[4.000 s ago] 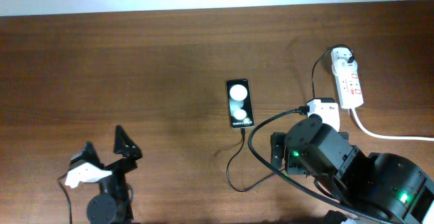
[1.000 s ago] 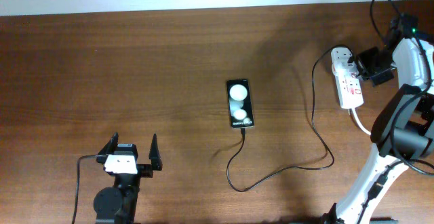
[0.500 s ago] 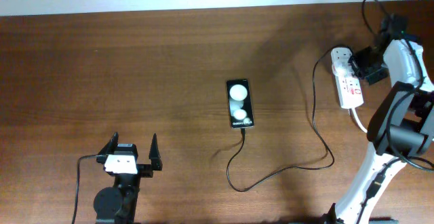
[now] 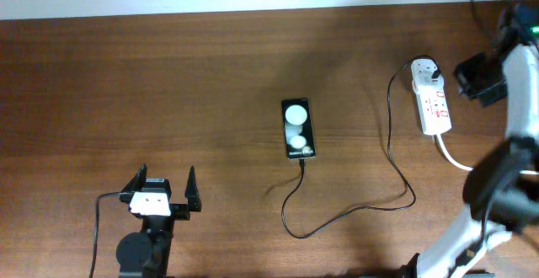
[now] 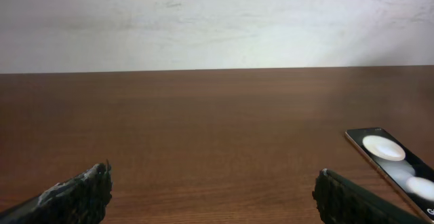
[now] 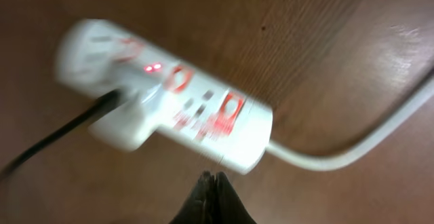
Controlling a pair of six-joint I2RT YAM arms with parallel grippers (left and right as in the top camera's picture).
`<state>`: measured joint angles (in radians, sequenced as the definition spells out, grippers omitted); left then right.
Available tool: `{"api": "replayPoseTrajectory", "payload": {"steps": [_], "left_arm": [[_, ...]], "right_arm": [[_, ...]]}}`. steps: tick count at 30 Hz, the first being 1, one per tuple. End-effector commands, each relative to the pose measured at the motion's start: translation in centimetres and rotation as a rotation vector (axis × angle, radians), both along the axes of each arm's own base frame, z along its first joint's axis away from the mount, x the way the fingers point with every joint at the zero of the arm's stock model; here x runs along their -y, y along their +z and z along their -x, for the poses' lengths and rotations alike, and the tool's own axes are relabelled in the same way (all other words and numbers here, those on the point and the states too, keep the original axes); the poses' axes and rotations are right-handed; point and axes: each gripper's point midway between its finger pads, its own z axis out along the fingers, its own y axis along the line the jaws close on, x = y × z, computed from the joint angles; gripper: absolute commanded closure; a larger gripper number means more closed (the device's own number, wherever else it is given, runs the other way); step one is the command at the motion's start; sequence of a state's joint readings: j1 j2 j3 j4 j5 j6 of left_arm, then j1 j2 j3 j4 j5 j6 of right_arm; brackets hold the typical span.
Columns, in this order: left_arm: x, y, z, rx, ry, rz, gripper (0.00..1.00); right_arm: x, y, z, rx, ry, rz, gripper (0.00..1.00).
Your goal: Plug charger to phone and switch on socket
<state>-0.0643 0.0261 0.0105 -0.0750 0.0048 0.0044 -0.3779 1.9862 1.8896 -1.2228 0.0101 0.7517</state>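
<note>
The black phone (image 4: 296, 129) lies flat mid-table, also at the right edge of the left wrist view (image 5: 391, 160). The charger cable (image 4: 354, 214) runs from the phone's near end, loops across the table and climbs to its white plug head (image 4: 429, 74), which sits in the socket (image 4: 432, 103). In the right wrist view the socket (image 6: 203, 112) shows a small red light (image 6: 152, 67), with the black cable (image 6: 57, 137) leaving its plug. My right gripper (image 4: 478, 77) (image 6: 211, 178) is shut and empty, just off the socket's side. My left gripper (image 4: 165, 192) (image 5: 213, 187) stands open near the front edge.
The socket's thick white cord (image 4: 480, 168) (image 6: 356, 146) trails off to the right under my right arm. The table's far edge meets a white wall (image 5: 217, 20).
My right gripper first edged in toward the socket, then drew back to the right, still shut. The phone and cable have not moved.
</note>
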Motion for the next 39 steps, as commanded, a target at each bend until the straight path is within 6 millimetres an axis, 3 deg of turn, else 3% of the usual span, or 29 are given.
{"api": "replayPoseTrajectory", "payload": {"steps": [1, 4, 6, 8, 11, 13, 14, 26, 28, 30, 36, 39], "left_arm": [[0.3, -0.2, 0.0, -0.007, -0.018, -0.014, 0.01], [0.3, -0.2, 0.0, -0.007, -0.018, -0.014, 0.01], [0.3, -0.2, 0.0, -0.007, -0.018, -0.014, 0.01], [0.3, -0.2, 0.0, -0.007, -0.018, -0.014, 0.01], [0.3, -0.2, 0.0, -0.007, -0.018, -0.014, 0.01], [0.3, -0.2, 0.0, -0.007, -0.018, -0.014, 0.01], [0.3, -0.2, 0.0, -0.007, -0.018, -0.014, 0.01], [0.3, -0.2, 0.0, -0.007, -0.018, -0.014, 0.01], [0.3, -0.2, 0.0, -0.007, -0.018, -0.014, 0.01], [0.3, -0.2, 0.0, -0.007, -0.018, -0.014, 0.01], [0.3, -0.2, 0.0, -0.007, -0.018, -0.014, 0.01], [0.3, -0.2, 0.0, -0.007, -0.018, -0.014, 0.01]], "right_arm": [[-4.9, 11.5, 2.0, 0.235, 0.126, 0.102, 0.96], [-13.3, 19.9, 7.2, 0.429, 0.392, 0.17, 0.96], [-14.6, 21.5, 11.3, 0.427, 0.444, 0.234, 0.96], [-14.1, 21.7, 14.5, 0.385, 0.437, 0.266, 0.9], [-14.0, 20.9, 16.7, 0.322, 0.443, 0.256, 0.68], [-13.8, 20.1, 17.6, 0.263, 0.447, 0.25, 0.35], [-13.8, 19.9, 17.8, 0.247, 0.449, 0.246, 0.01], [-13.9, 17.3, 15.1, 0.133, 0.461, 0.222, 0.01], [-13.9, 17.6, 15.5, 0.147, 0.46, 0.225, 0.01], [-13.9, 18.6, 16.5, 0.192, 0.455, 0.234, 0.01], [-13.7, 23.8, 23.5, 0.464, 0.421, 0.292, 0.01], [-13.7, 25.1, 26.6, 0.565, 0.406, 0.312, 0.01]]}}
